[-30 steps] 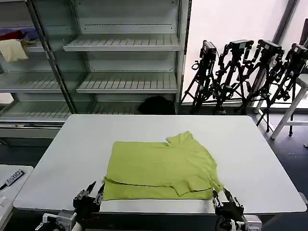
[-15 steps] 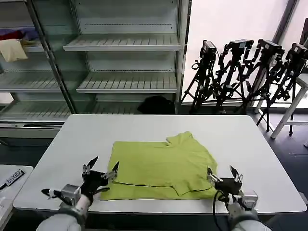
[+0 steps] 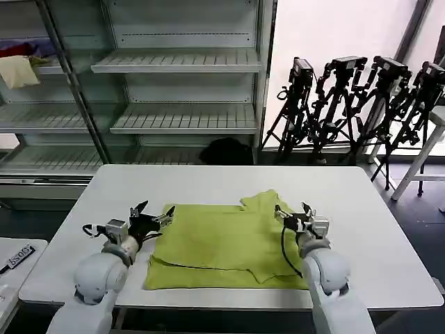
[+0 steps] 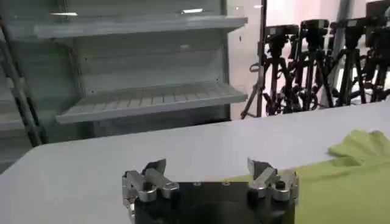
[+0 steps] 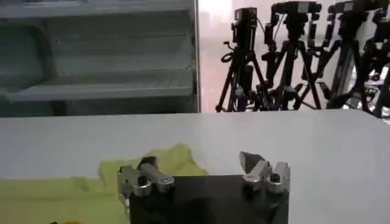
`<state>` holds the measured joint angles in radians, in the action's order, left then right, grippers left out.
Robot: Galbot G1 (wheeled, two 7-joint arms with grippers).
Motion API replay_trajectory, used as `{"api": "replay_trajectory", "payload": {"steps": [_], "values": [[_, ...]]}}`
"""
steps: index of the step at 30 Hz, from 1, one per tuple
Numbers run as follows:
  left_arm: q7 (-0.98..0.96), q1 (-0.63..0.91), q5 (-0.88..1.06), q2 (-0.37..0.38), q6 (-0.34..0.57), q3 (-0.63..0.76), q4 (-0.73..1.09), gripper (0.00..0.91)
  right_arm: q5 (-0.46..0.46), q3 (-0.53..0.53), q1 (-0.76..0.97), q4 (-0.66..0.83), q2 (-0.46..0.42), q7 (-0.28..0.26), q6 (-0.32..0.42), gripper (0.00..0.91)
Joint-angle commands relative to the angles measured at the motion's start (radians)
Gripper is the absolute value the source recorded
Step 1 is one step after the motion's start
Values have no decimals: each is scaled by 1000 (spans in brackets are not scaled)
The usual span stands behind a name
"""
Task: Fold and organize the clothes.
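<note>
The lime yellow-green T-shirt (image 3: 226, 243) lies partly folded on the white table (image 3: 208, 184), one sleeve sticking out toward the far right. My left gripper (image 3: 150, 216) is open and hovers at the shirt's left far edge (image 4: 359, 176). Open as well, my right gripper (image 3: 293, 211) sits over the shirt's right side beside the sleeve (image 5: 155, 161). Both grippers hold nothing. In the left wrist view the left gripper (image 4: 207, 167) has its fingers wide apart above the table; the right wrist view shows the right gripper (image 5: 196, 163) the same way.
Metal shelving (image 3: 181, 66) stands behind the table, with cream, red and purple garments (image 3: 21, 66) on a far-left shelf. Black tripods (image 3: 361, 104) cluster at the back right. A dark bundle (image 3: 226, 151) lies on the lowest shelf beyond the table.
Both arms have reached forward from the table's near edge. The grippers now hover over the shirt's left and right sides. The shirt has not moved.
</note>
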<state>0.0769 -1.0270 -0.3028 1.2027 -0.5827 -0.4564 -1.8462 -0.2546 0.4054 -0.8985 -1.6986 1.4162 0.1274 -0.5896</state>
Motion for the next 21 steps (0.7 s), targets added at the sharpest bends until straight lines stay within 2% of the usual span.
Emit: {"api": "replay_trajectory", "payload": {"steps": [1,10,21], "values": [[14,201,-37,-37,0,74,268,907,-9,-38,170,239,9,-1,2,907],[47,235,-24,-32,0,92,345,907,3,-46,203,327,25,-3,4,907],[76,217,-14,-33,0,90,349,907,14,-63,211,342,26,-2,4,907]]}}
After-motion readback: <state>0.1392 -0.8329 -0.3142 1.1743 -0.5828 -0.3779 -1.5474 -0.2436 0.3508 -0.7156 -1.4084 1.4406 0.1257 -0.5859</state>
